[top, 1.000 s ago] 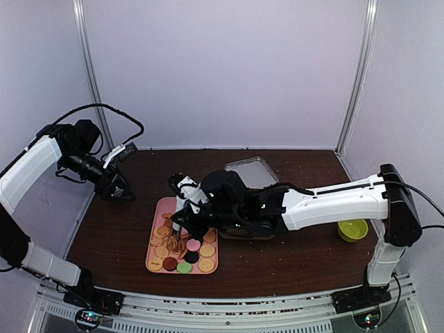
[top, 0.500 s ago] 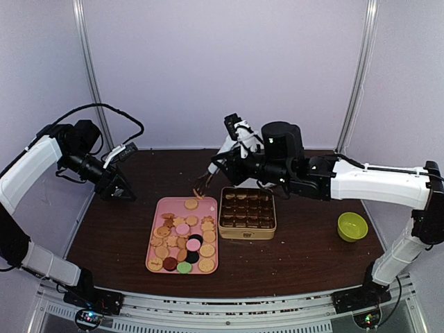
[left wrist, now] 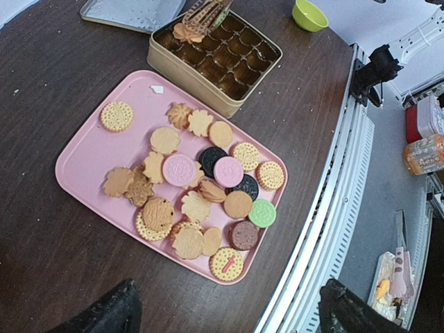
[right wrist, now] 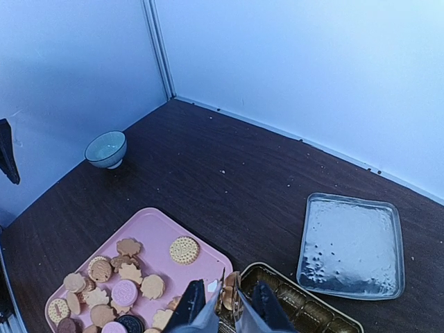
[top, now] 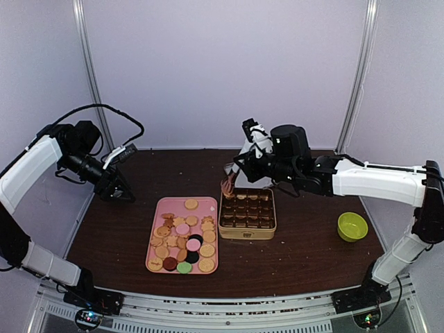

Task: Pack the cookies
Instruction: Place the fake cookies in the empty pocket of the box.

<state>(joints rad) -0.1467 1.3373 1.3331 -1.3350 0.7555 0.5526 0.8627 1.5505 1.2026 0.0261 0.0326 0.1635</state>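
cookies (left wrist: 179, 168) fill pink tray (left wrist: 83, 163); right gripper (top: 240, 158) holds one over tin (top: 247, 232).

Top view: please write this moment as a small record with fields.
tray: pink, many cookies, left of tin
tin: gold, open, looks empty
right pincer: shut on one cookie, over tin's far left corner
left pincer: open, empty, left of tray
lid: behind tin
bowl: green, right of tin

1. The flat pink plastic tray (left wrist: 83, 163) carries small coin-sized cookies (left wrist: 195, 206): mostly tan, some pink, black, dark red, one green.
2. Beside the tray, the square metal tin (left wrist: 184, 78) is gold, with brown cups.
3. Under the tray, the dark brown wooden table (top: 118, 229) shows pale specks.
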